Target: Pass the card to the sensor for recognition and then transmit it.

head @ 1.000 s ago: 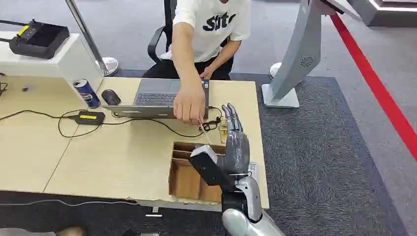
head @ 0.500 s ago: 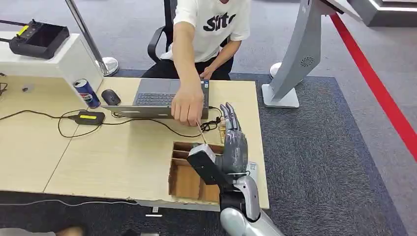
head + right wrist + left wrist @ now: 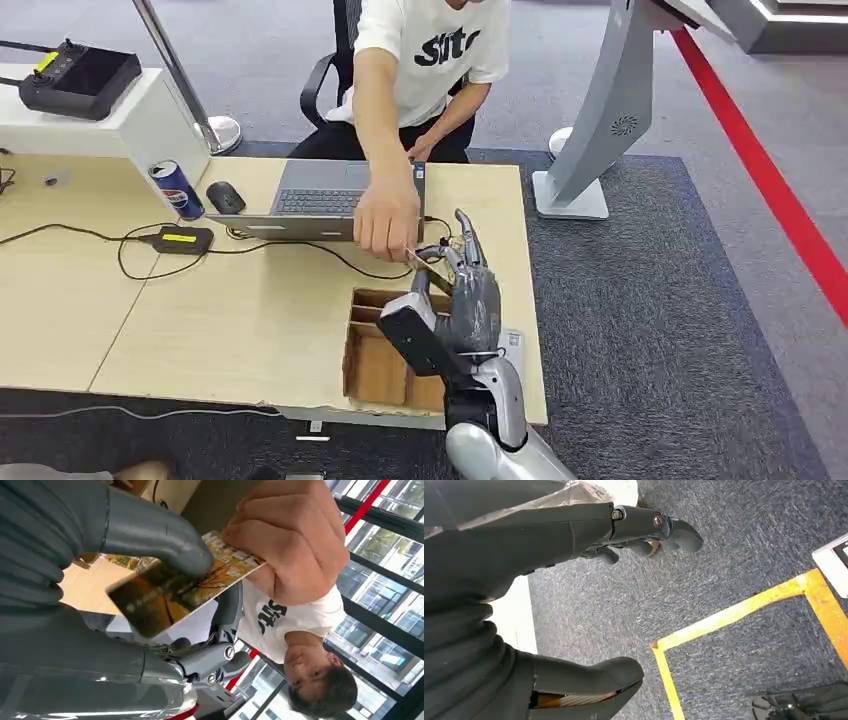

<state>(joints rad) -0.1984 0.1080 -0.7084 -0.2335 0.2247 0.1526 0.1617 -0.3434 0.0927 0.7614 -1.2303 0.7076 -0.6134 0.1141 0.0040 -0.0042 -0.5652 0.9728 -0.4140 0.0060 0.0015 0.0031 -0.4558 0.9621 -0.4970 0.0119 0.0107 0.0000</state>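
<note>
A yellow-and-brown picture card (image 3: 175, 592) is gripped at one end by a person's hand (image 3: 290, 540). My right hand (image 3: 75, 580) holds the other end, with the thumb (image 3: 155, 537) pressed on the card's face and fingers behind it. In the head view my right hand (image 3: 465, 295) is raised over the table's right side with fingers curled toward the person's hand (image 3: 385, 220), and the card (image 3: 416, 258) shows as a thin edge between them. My left hand (image 3: 499, 545) hangs over the carpet holding nothing, its fingers apart.
An open cardboard divider box (image 3: 375, 370) sits under my right hand near the table's front edge. A laptop (image 3: 320, 190), mouse (image 3: 226, 197), soda can (image 3: 177, 189), power adapter (image 3: 180, 240) and cables lie behind. The person sits across. A grey kiosk stand (image 3: 600, 120) rises at right.
My right hand's fingers, straight and upright before, have curled in and closed on the card that the person holds out. The person's hand has stayed about where it was.
</note>
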